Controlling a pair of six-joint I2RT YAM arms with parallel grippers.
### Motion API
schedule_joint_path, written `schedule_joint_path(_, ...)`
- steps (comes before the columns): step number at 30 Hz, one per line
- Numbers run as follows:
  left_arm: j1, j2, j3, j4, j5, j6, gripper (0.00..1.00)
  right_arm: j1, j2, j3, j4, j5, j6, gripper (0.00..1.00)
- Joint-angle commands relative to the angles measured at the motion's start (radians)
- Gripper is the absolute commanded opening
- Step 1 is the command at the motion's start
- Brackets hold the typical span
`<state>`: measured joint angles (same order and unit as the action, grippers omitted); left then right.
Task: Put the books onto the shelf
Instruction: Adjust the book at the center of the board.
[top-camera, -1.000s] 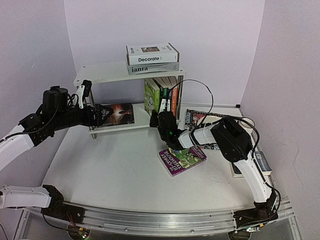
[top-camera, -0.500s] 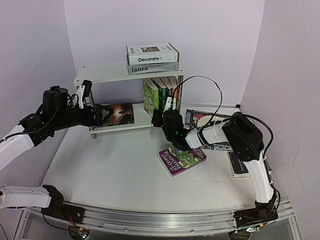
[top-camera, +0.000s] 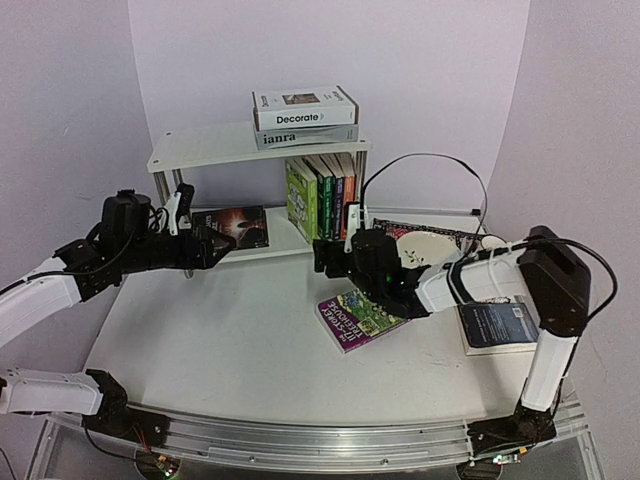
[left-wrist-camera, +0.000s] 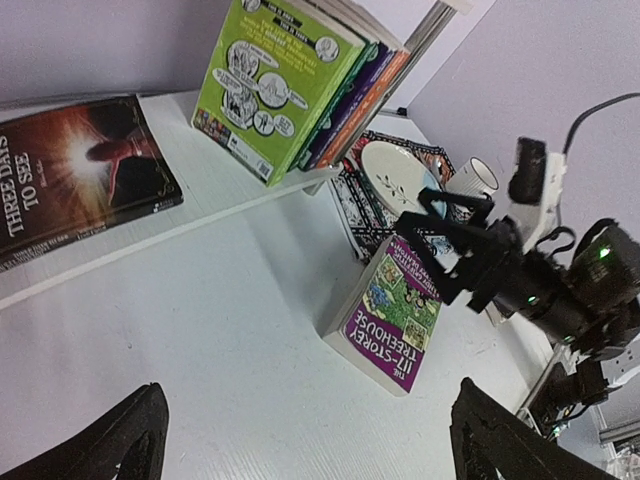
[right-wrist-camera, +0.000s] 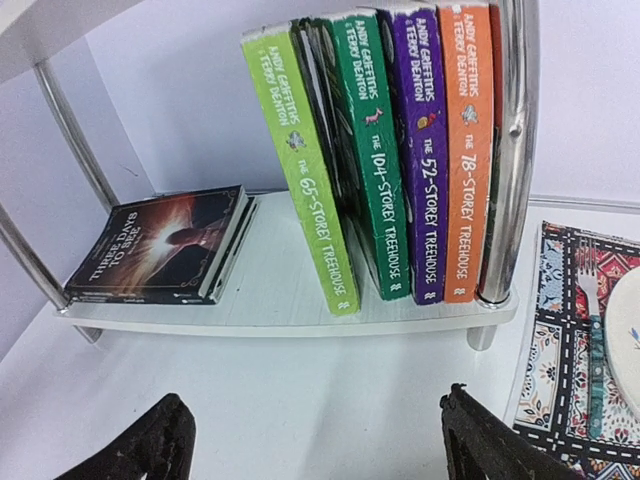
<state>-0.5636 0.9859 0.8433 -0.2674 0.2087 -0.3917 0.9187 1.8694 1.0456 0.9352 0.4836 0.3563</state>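
The white shelf (top-camera: 200, 148) carries "Decorate" (top-camera: 305, 107) and "ianra" (top-camera: 297, 137) on top. On its lower tier (right-wrist-camera: 290, 308), "Three Days to See" (right-wrist-camera: 165, 245) lies flat and several Treehouse books (right-wrist-camera: 375, 160) stand upright against a chrome leg (right-wrist-camera: 510, 150). A purple Treehouse book (top-camera: 362, 318) lies on the table, and a navy book (top-camera: 495, 325) lies at the right. My right gripper (top-camera: 323, 256) is open and empty in front of the upright row. My left gripper (top-camera: 215, 244) is open and empty by the shelf's left front; its view shows the purple book (left-wrist-camera: 400, 310).
A patterned placemat (top-camera: 400, 232) with a white plate (top-camera: 425, 245) lies right of the shelf, and a cup (left-wrist-camera: 475, 178) stands beyond it. Purple walls close in at the back and both sides. The right arm's cable loops above the placemat.
My right gripper has shifted a little right in front of the upright books, its elbow swinging right. My left gripper has shifted right and a little lower.
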Motion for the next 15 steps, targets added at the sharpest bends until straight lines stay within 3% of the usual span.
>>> schedule_joint_path(1, -0.001, 0.016, -0.095, 0.133, 0.087, -0.124, 1.0, -0.005, -0.161, -0.009, -0.339, -0.075, 0.006, 0.96)
schedule_joint_path(8, -0.028, 0.086, -0.22, 0.341, 0.168, -0.282, 1.0, -0.062, -0.289, -0.059, -0.621, -0.252, 0.038, 0.98)
schedule_joint_path(15, -0.185, 0.238, -0.209, 0.416, 0.053, -0.374, 1.0, -0.167, -0.352, -0.111, -0.735, -0.414, 0.084, 0.98)
